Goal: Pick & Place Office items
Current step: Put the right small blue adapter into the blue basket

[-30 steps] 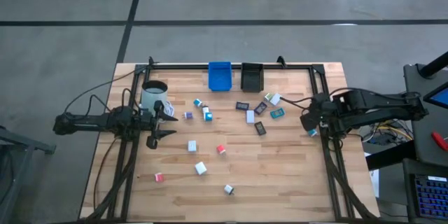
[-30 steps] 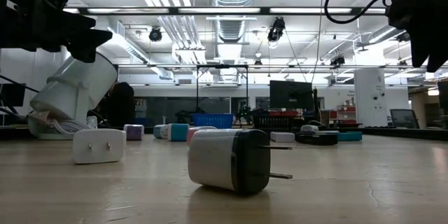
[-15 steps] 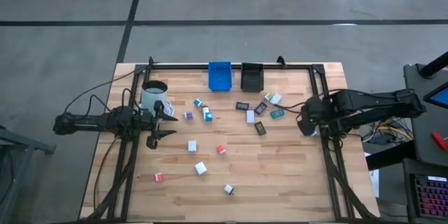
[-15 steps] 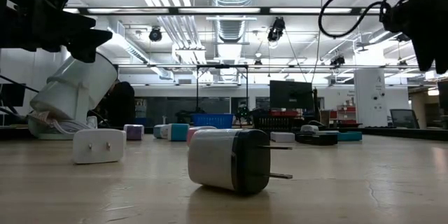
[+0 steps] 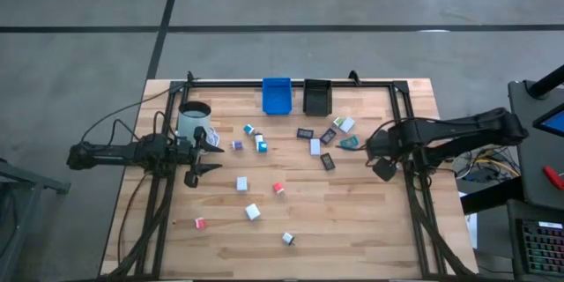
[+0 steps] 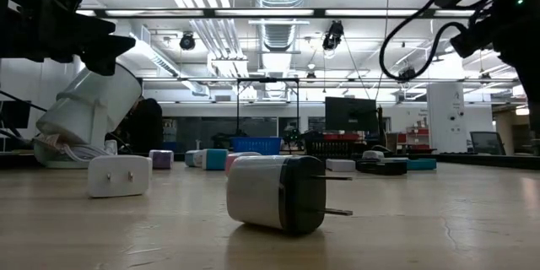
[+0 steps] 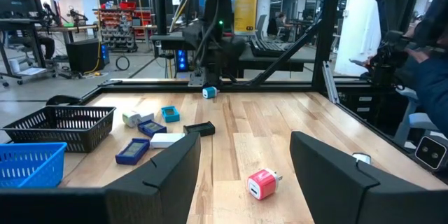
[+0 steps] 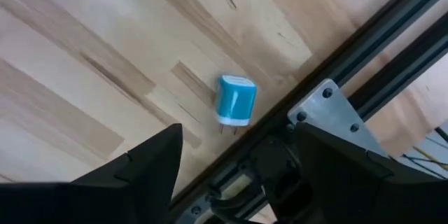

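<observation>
The office items lie scattered on the wooden table (image 5: 352,220): small white, red and blue-white plug cubes and flat dark, white and teal pieces. My right gripper (image 8: 238,131) (image 5: 385,164) is at the table's right edge, pointing down and open. A blue-white plug cube (image 8: 236,101) lies on its side on the wood just ahead of the fingertips, untouched. My left gripper (image 7: 245,143) (image 5: 208,152) waits level and open beside the white mug (image 5: 194,121). A red cube (image 7: 262,184) lies ahead of it.
A blue bin (image 5: 277,95) and a black bin (image 5: 316,96) stand at the far edge. The black frame rail (image 8: 364,63) runs right beside the blue-white cube. A white-and-black plug cube (image 6: 274,194) lies near the low camera. Bare wood lies at the near right.
My right gripper has gone a little toward the table's left edge and down, and has rolled about its own line. In the high view it now stands over the blue-white cube by the right rail. The cube has not moved.
</observation>
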You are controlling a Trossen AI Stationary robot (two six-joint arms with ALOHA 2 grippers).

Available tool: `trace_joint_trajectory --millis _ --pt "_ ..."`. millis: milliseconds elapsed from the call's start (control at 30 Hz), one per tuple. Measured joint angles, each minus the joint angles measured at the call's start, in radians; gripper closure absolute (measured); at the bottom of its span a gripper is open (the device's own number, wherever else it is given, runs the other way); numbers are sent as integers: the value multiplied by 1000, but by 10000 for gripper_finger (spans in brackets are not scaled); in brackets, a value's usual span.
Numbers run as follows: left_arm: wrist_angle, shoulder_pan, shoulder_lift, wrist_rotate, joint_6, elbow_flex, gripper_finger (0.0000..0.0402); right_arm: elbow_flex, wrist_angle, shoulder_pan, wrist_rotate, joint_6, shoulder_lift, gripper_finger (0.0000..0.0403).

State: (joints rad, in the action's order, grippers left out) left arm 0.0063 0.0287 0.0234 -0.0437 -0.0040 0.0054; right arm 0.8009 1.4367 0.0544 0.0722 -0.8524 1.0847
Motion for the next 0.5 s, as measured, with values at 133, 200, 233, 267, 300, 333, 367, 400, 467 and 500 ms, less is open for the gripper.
trace_joint_trajectory --millis 133,200,233,267,300,333,367,400,467,500 --pt "0 0 0 0 0 0 174 -1 -4 0 -6 0 44 140" --pt "0 0 0 0 0 0 174 -1 -8 0 -20 0 72 139" --pt "0 0 0 0 0 0 174 -1 -8 0 -28 0 87 139" --pt "0 0 0 0 0 0 174 -1 -8 0 -32 0 102 138" --pt "0 0 0 0 0 0 174 -1 -9 0 -39 0 118 138" --pt "0 0 0 0 0 0 174 -1 -11 0 -47 0 135 138" --pt "0 0 0 0 0 0 174 -1 -12 0 -51 0 153 138" --pt "0 0 0 0 0 0 174 -1 -12 0 -55 1 171 138" --pt "0 0 0 0 0 0 174 -1 -15 0 -67 14 207 138" --pt "0 0 0 0 0 0 174 -1 -21 0 -73 27 223 138"
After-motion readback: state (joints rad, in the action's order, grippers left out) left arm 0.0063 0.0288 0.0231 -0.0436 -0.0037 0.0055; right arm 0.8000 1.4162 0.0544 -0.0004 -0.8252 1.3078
